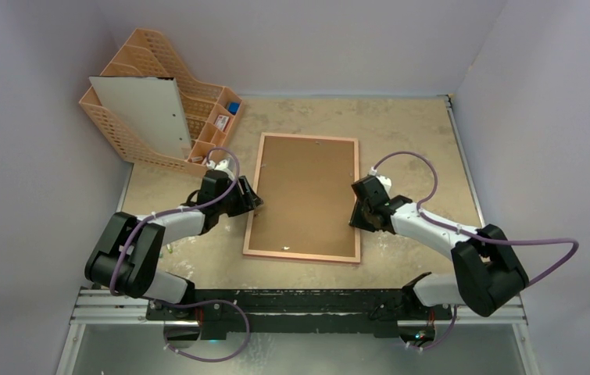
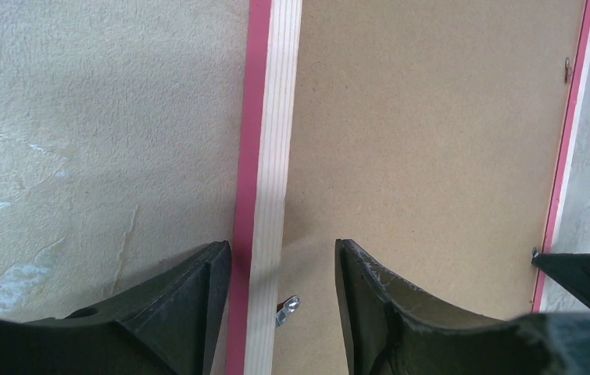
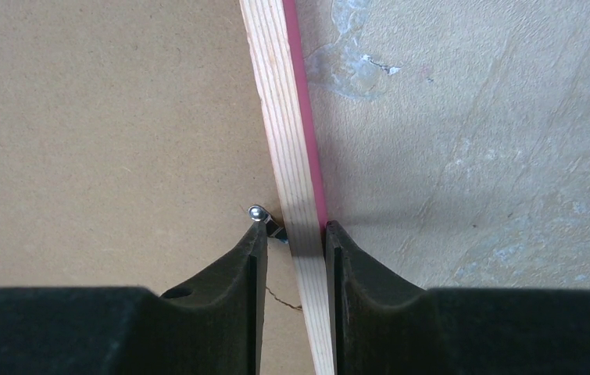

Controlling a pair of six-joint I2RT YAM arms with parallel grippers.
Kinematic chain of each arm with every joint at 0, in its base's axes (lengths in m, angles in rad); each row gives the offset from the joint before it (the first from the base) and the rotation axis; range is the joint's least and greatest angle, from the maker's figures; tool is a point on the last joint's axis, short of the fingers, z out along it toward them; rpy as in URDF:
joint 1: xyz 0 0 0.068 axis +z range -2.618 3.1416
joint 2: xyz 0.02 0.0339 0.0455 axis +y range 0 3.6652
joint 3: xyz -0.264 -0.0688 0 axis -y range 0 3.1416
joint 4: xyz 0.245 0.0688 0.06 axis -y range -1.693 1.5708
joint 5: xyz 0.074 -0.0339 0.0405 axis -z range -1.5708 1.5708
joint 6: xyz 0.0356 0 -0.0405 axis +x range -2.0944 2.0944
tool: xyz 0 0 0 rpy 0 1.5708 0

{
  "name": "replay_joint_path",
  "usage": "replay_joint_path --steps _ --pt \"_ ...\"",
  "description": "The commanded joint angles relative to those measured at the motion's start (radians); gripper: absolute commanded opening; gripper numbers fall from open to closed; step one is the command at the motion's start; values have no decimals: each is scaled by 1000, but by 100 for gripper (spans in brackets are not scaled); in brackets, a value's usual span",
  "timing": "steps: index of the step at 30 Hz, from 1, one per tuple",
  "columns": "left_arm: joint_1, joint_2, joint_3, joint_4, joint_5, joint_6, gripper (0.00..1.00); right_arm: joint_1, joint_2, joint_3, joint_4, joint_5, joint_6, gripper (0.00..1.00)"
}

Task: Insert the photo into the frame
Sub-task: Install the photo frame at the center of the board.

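- No text, brand, number or sign can be read in any view.
- Small red and blue items (image 1: 227,115) sit in the desk organiser (image 1: 147,58), well beyond the left claw (image 1: 254,201). Any print on them is too small to read.
- Both wrist views: the surfaces between and beside the claw tips carry no lettering.
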Motion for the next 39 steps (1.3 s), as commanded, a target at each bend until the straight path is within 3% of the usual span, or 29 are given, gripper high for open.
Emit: replay_joint_path --steps 1,3,6,11,21,27,33,39 --pt "0 11 -29 -81 -52 40 55 5 6 27 -37 109 6 11" --pt "0 11 -29 -89 -67 45 55 6 6 52 -63 131 -10 21" --pt "1 6 -27 -105 -87 52 55 7 6 87 -80 125 -61 44" --pt "0 -16 -17 -108 -78 44 56 8 72 171 -119 69 -178 51" --pt "0 -43 -26 -76 -2 40 64 110 162 219 -195 19 -182 51" --pt "0 -14 -14 -33 44 33 64 134 185 218 -209 32 -183 35" --pt "-1 33 31 -34 56 40 64 169 200 225 -170 27 -191 25" --pt "0 36 43 -50 16 53 64 196 229 253 -204 119 -161 21"
